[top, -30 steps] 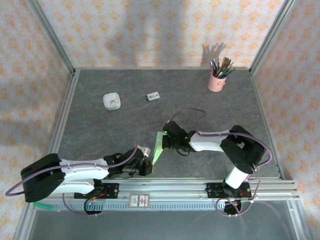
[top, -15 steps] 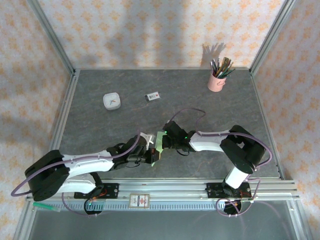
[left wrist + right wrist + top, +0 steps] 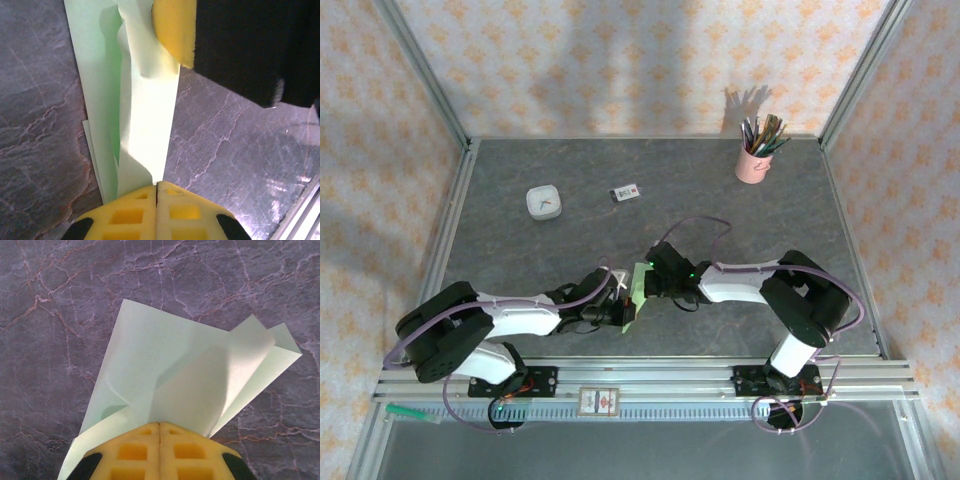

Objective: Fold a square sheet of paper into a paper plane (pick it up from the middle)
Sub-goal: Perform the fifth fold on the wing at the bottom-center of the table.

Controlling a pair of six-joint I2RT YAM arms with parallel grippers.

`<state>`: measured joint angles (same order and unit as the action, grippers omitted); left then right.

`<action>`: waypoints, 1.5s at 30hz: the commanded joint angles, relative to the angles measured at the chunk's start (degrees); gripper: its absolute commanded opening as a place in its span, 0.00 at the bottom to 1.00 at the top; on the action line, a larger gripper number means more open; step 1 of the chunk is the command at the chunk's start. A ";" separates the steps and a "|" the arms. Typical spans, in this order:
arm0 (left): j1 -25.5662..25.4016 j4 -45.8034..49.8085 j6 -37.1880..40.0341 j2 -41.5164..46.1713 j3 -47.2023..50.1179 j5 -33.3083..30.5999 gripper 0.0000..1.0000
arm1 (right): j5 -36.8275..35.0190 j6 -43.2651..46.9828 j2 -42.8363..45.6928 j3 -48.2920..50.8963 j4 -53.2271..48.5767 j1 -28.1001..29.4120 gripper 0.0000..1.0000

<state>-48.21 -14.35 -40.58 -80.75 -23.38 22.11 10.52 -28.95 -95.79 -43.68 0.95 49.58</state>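
Seen from above, two white robot arms reach in from the near edge of a dark, stone-patterned tabletop (image 3: 740, 210) and meet just in front of its centre, over a pale green square sheet of paper (image 3: 638, 285) that is already partly folded. The left hand (image 3: 156, 192) has its yellow fingertips closed tight together, and a narrow folded band of the paper runs straight into the seam between them, so it appears to pinch that end. The right hand (image 3: 159, 432) is likewise closed, its tips together at the near edge of the sheet, where overlapping flaps fan away from it. From the left wrist camera, one of the right hand's yellow pads (image 3: 172, 30) bears on the far end of the same band, with a small crumple beside it. The paper looks partly lifted between the two hands, though how much rests on the tabletop is hard to tell. Well apart, toward the back, stand a pink pencil cup (image 3: 753, 162), a small white dish (image 3: 543, 203) and a small printed card (image 3: 626, 193). Judging by the layers, the work is mid-fold: some creases are in, but there is no slim pointed dart yet. The next move likely calls for the right hand to open and re-grip closer to the left hand, then for both to line up the band's edges, lay it flat and press the crease, without tearing the thin sheet or letting it slip
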 commanded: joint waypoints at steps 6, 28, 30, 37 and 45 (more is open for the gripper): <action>0.65 -0.42 -0.01 -1.69 4.50 -1.12 0.00 | -4.04 0.18 -3.46 1.29 -9.61 -0.58 0.02; 0.62 0.56 -1.08 -3.36 7.45 -3.39 0.00 | 10.59 -2.09 14.67 4.67 0.51 0.20 0.12; 0.59 0.64 -1.16 -3.45 7.47 -3.36 0.00 | 11.24 -3.00 14.67 6.36 2.31 0.88 0.09; 0.66 1.43 -0.91 -3.19 7.20 -3.60 0.00 | 13.19 -4.95 10.75 8.11 7.77 3.35 0.06; 0.65 2.26 -0.51 -3.01 6.85 -3.56 0.00 | 13.82 -5.07 6.90 7.34 9.16 3.86 0.05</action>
<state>-47.94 -23.40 -41.91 -81.36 -18.33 21.58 24.05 -33.63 -87.96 -35.90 8.08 53.10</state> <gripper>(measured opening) 0.062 0.057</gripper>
